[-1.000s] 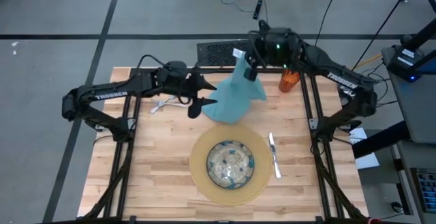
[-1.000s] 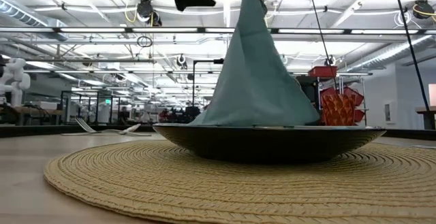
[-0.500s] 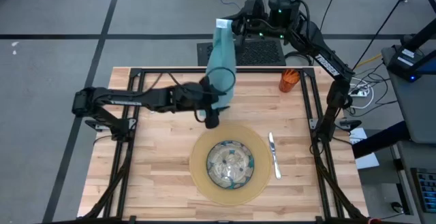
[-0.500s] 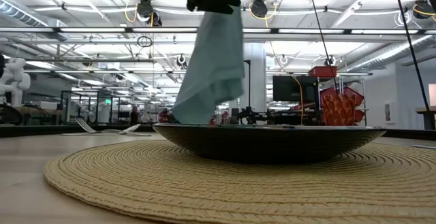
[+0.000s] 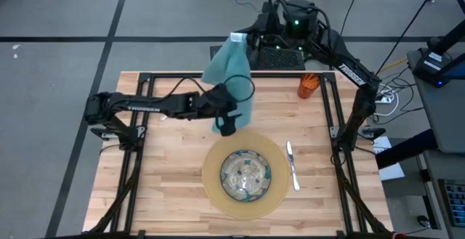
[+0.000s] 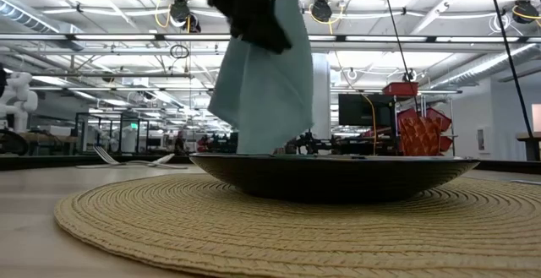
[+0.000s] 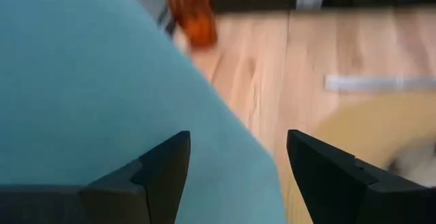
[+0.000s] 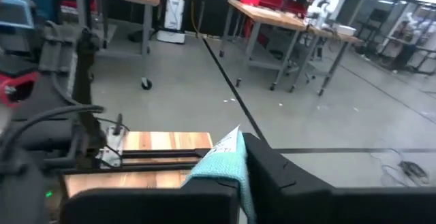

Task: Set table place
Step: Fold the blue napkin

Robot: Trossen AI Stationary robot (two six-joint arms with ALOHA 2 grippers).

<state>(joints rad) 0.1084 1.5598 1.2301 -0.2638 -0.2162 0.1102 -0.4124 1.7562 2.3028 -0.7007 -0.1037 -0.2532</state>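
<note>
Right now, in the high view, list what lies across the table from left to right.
Left gripper at the hanging teal napkin → tan mat with the glass bowl → knife → orange cup.

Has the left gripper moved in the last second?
Yes. The left gripper has shifted from beside the table's far edge toward the mat.

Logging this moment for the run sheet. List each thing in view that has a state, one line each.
napkin: lifted off the table, hanging from the right gripper
right gripper: shut on the napkin's top corner
left gripper: open, fingers either side of the napkin's lower part
bowl: upright on the mat
mat: flat on the table
knife: lying beside the mat
orange cup: standing at the far edge
</note>
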